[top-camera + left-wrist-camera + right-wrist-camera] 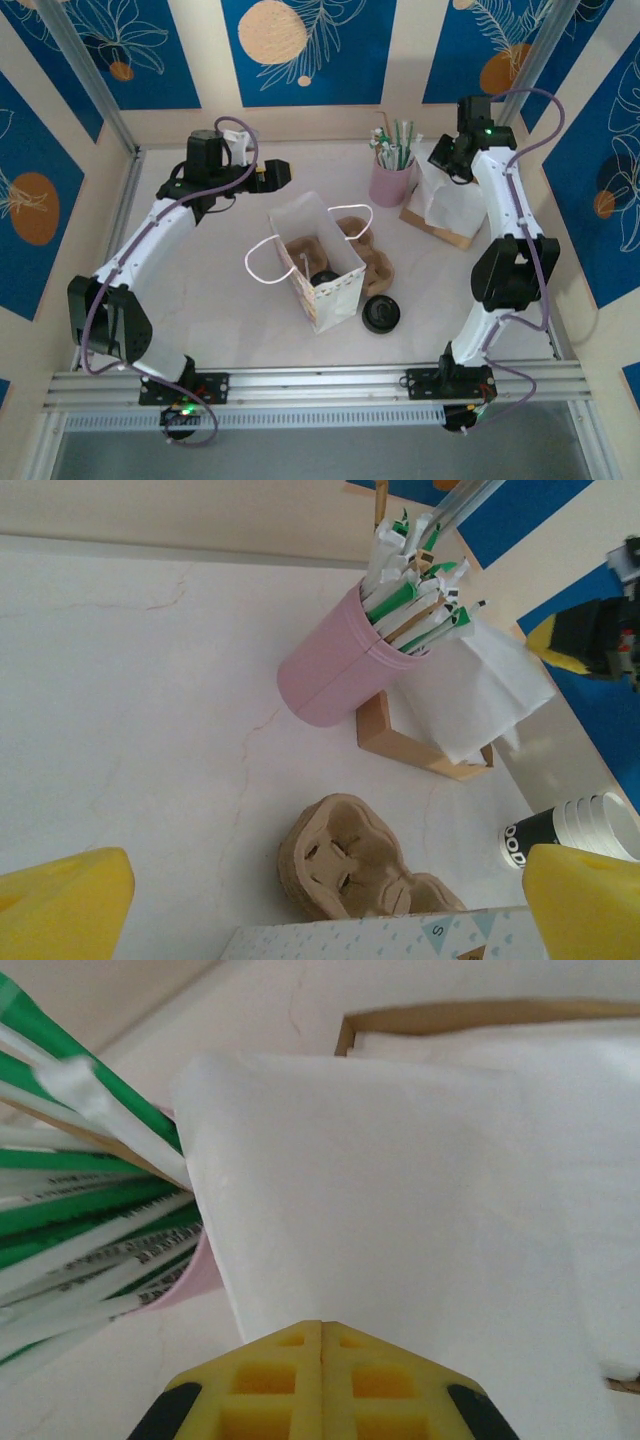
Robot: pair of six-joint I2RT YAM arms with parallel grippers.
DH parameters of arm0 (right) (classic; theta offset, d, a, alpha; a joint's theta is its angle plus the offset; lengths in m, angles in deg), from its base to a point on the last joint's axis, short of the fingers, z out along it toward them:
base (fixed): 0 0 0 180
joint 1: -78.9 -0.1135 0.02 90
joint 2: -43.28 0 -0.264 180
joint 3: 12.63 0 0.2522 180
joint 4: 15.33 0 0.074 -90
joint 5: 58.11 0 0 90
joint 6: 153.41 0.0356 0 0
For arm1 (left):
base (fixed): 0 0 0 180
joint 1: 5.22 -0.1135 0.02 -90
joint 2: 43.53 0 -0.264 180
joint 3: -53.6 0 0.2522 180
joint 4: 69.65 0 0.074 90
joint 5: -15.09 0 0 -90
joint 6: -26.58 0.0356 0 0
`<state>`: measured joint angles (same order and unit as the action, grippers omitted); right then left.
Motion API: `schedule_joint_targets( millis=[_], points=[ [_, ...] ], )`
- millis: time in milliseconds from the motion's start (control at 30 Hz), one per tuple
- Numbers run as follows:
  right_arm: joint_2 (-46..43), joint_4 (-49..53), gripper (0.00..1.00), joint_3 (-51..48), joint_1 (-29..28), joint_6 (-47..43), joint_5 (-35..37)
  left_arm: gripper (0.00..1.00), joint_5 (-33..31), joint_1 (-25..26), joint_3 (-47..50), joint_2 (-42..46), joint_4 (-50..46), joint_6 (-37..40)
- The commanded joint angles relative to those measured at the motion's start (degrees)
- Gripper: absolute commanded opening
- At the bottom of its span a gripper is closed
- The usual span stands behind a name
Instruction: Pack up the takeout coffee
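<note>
Showing left claw (278,172) spread wide above far-left part of desk (210,290), holding nothing. Right claw (322,1328) closed, pads pressed together on corner of white napkin (400,1180) rising from brown holder (385,735). Pink cup of straws (335,675) just beside holder. Stack of paper cups on desk beyond cardboard carrier (345,865), part hidden by left claw's finger; upright or tilted unclear. White paper bag (340,292) stands open mid-desk, carrier just beside it.
</note>
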<state>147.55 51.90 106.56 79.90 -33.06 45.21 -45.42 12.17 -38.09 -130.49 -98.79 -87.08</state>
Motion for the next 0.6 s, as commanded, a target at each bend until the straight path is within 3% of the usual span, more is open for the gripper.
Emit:
schedule_joint_targets(
  millis=[0,200,233,300,400,567],
  points=[
    [3.1,2.5,0.00,-1.3,-0.9,-2.3,-3.7,1.00,-0.4,0.5,0.5,1.7,-1.3,0.2],
    [3.4,1.9,0.00,-6.4,-1.0,-2.4,-2.7,1.00,-0.6,0.5,0.3,1.7,-1.4,0.5],
    [3.4,1.8,0.03,-6.6,-1.0,-2.5,-3.1,1.00,-0.6,0.5,0.4,1.6,-1.4,0.5],
    [3.2,0.8,0.20,-7.2,-1.1,-2.9,-5.0,1.00,-0.6,0.5,0.3,1.4,-1.4,0.5],
    [2.0,-1.8,0.29,-8.3,-1.1,-3.3,-9.7,1.00,-0.7,0.5,0.5,1.4,-1.3,0.5],
    [0.1,-2.8,0.37,-8.1,-1.9,-3.2,-10.7,1.00,-0.8,0.5,0.6,1.4,-1.4,0.5]
  ],
)
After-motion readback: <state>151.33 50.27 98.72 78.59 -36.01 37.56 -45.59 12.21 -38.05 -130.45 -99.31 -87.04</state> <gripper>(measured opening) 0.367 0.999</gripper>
